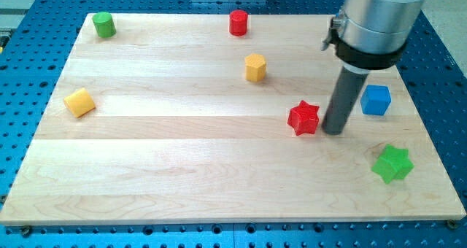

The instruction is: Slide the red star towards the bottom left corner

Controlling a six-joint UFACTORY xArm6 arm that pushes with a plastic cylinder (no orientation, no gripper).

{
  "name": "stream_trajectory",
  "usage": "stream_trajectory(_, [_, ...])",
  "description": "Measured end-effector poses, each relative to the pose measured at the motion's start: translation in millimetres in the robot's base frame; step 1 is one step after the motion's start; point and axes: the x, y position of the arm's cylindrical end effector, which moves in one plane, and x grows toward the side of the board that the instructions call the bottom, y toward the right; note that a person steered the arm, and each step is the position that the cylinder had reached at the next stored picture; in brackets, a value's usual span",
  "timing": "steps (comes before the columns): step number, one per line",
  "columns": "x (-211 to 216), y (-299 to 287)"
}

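My tip sits on the wooden board, just to the right of the red star. It looks very close to the star, maybe touching it, but I cannot tell for sure. I have no fingers, only a dark rod, so nothing is held.

The red star is a bit right of the middle of the frame. The blue cube is near the rod, on its right side. The green star is in the lower right. The yellow hexagon block is up and left of the red star. The red cylinder stands at the top, near the middle. The green cylinder is in the upper left corner. The yellow block lies at the left side, well apart from the others. The bottom left corner of the board is far from the red star.
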Motion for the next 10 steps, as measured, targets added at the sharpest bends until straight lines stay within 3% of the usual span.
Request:
stream_trajectory(3, [0.0,12.1])
stream_trajectory(4, [-29.7,17.0])
stream_trajectory(5, [-89.3,17.0])
stream_trajectory(7, [-122.7,-28.6])
stream_trajectory(10, [-121.0,-71.6])
